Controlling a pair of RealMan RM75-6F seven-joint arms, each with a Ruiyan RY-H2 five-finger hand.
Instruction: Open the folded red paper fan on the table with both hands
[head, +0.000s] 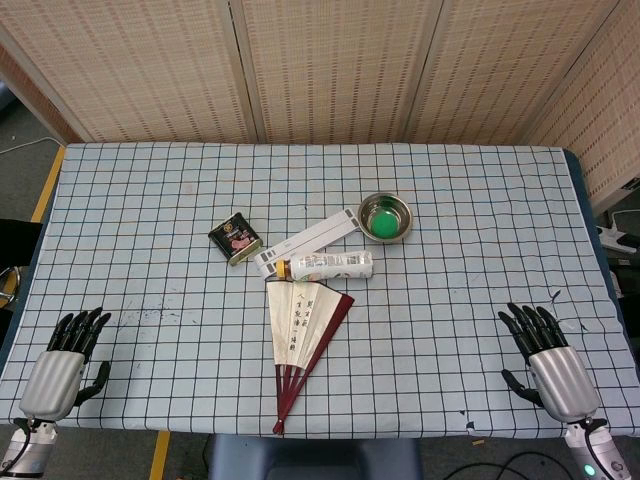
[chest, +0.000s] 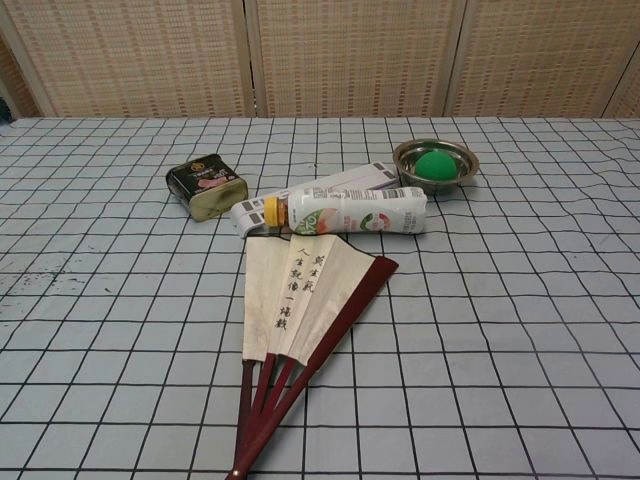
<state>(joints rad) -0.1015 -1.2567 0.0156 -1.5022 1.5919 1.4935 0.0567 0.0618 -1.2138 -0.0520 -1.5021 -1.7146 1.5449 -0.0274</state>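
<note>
The red-ribbed paper fan with cream leaves (head: 302, 345) lies in the middle of the near half of the table, between my two hands and well apart from both. My left hand (head: 62, 366) hovers over the near left corner of the table, fingers (head: 82, 325) stretched out and apart, holding nothing. My right hand (head: 548, 360) hovers over the near right corner, its fingers (head: 528, 322) likewise spread and empty. Neither hand shows in the chest view.

The fan is partly spread: a few cream paper panels (chest: 295, 293) are fanned out, two bearing dark vertical writing, with a dark red guard along the right edge and the red ribs (chest: 262, 410) gathering to a pivot at the near table edge. Its wide top edge lies just beside a white plastic bottle with a yellow cap (head: 325, 266), which lies on its side. Behind the bottle sits a long white flat box (head: 308, 240), set diagonally, and to the left a small dark tin (head: 235, 239). To the right, a round metal bowl holding a green ball (head: 385, 216).

The table wears a pale blue cloth with a black grid (head: 150, 220). Woven reed screen panels (head: 340, 65) stand behind it.
</note>
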